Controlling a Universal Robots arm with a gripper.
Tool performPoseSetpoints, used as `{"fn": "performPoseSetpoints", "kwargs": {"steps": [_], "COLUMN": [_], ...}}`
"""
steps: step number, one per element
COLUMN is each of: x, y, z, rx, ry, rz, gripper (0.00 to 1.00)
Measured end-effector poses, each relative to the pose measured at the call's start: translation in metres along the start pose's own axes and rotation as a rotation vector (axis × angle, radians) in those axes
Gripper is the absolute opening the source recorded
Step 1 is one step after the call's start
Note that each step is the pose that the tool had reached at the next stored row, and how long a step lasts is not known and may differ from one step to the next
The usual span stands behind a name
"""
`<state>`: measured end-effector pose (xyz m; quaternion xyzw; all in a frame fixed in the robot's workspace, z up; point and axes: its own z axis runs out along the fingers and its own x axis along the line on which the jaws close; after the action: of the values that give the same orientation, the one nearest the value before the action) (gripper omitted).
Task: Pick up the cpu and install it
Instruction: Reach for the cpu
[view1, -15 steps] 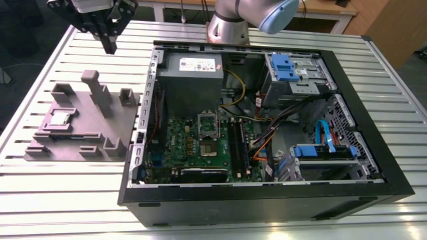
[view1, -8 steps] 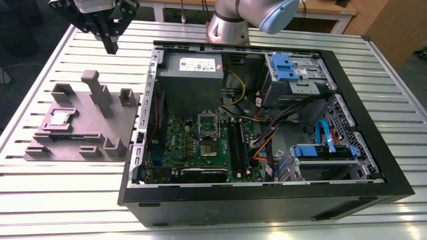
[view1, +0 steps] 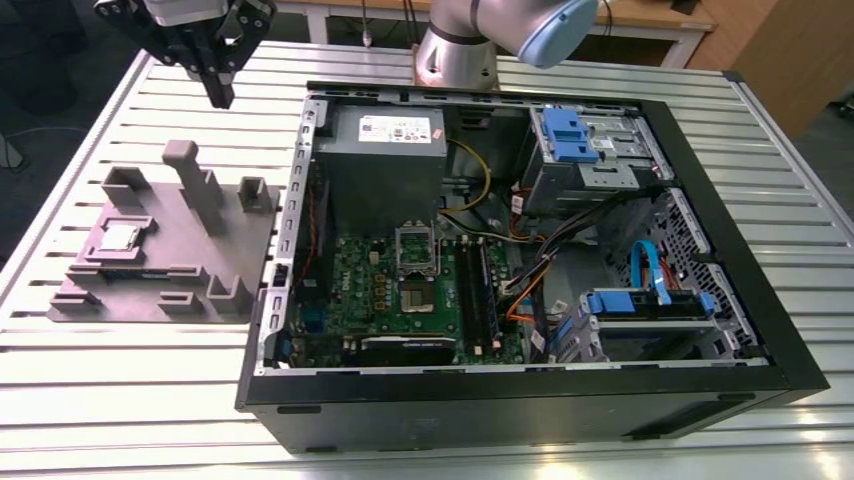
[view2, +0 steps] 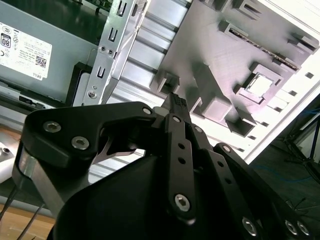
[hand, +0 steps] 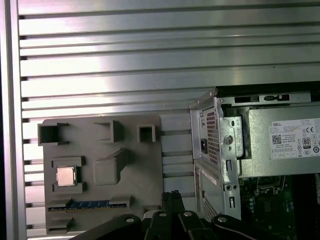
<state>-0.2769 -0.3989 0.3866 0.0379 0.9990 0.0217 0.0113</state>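
The cpu (view1: 118, 237) is a small silvery square lying in a recess of the grey moulded plate (view1: 150, 292), at the exterior view's left of the open computer case (view1: 534, 400). It appears in both wrist views too, cpu (hand: 66, 176) on plate (hand: 135, 172), and cpu (view2: 260, 85) on plate (view2: 215, 55). My gripper (view1: 220, 97) hangs above the table behind the plate, well apart from the cpu, its fingers shut on nothing. Their tips (hand: 172, 196) show pressed together, as do the tips (view2: 176, 101). The silver-framed socket (view1: 416, 250) sits on the green motherboard inside the case.
The case's metal wall (hand: 215, 145) rises right beside the plate. A large grey box (view1: 380, 150) with a white label fills the case's rear corner. Blue drive cages (view1: 577, 135) and cables lie at the exterior view's right. The slatted aluminium table (view1: 134, 420) surrounds everything.
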Motion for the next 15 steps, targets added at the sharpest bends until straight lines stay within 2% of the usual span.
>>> {"fn": "performPoseSetpoints", "kwargs": {"steps": [15], "x": [0.0121], "y": [-0.0009], "z": [-0.0003], "rx": [0.0001], "ry": [0.0], "rz": [0.0], "gripper": [0.1]}}
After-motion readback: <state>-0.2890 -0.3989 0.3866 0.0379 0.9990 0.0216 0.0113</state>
